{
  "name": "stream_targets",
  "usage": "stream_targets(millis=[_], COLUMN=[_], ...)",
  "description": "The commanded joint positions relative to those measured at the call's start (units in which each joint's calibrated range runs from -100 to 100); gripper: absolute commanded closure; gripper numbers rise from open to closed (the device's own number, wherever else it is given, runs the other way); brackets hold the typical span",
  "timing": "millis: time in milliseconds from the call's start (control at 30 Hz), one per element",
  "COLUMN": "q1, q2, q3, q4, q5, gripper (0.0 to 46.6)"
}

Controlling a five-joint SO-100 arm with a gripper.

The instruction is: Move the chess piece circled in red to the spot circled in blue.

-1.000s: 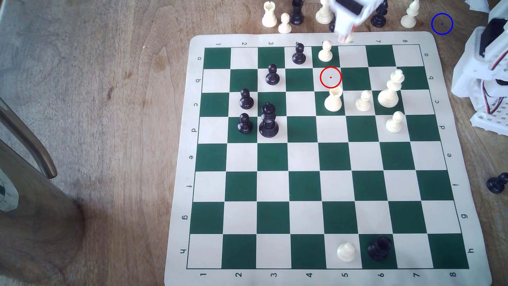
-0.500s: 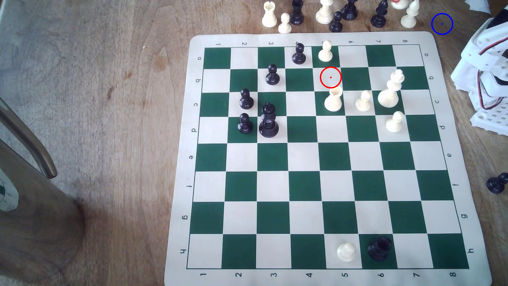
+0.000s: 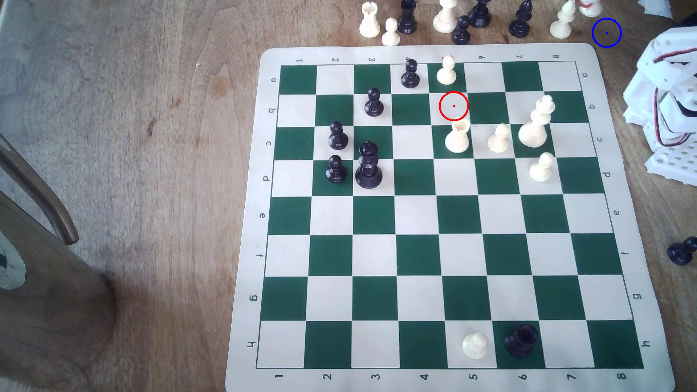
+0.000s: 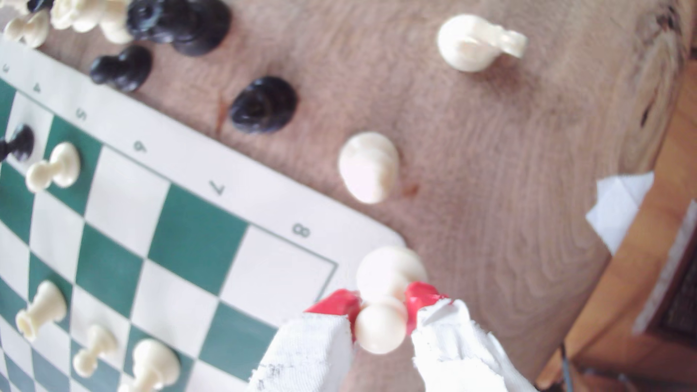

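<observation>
The chess piece [image 4: 381, 331], a cream-white pawn, hangs in my gripper [image 4: 383, 306], whose red-tipped fingers [image 4: 339, 303] are shut on its narrow collar. It is held over bare wood just off the mat's corner by the "8" label. In the exterior view the gripper [image 3: 588, 4] and the chess piece [image 3: 590, 11] sit at the top edge. They are a little to the exterior view's left of the spot [image 3: 606, 32], a blue ring on brown wood. The red ring [image 3: 453, 106] on the board holds no piece.
Captured pieces line the wood beyond the mat [image 3: 618, 211], the nearest a cream bishop [image 3: 562, 23]. The arm's white base [image 3: 667, 113] stands at the exterior view's right, with a standing black pawn [image 3: 680, 252] below it. White paper [image 4: 618, 211] lies near the table edge.
The gripper has swept to the exterior view's right along the top edge, from above the board's far rim to just beside the blue ring, carrying the pawn.
</observation>
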Motion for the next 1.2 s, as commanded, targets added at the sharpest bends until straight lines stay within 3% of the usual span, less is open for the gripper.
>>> stream_targets(millis=[0, 500, 1167], q1=[5.41, 10.65, 8.46], q2=[-4.37, 1.23, 7.34], q3=[6.01, 11.82, 13.18], q4=[-4.96, -12.82, -19.21], q5=[1.71, 1.81, 1.27], gripper=[46.4, 46.4, 46.4])
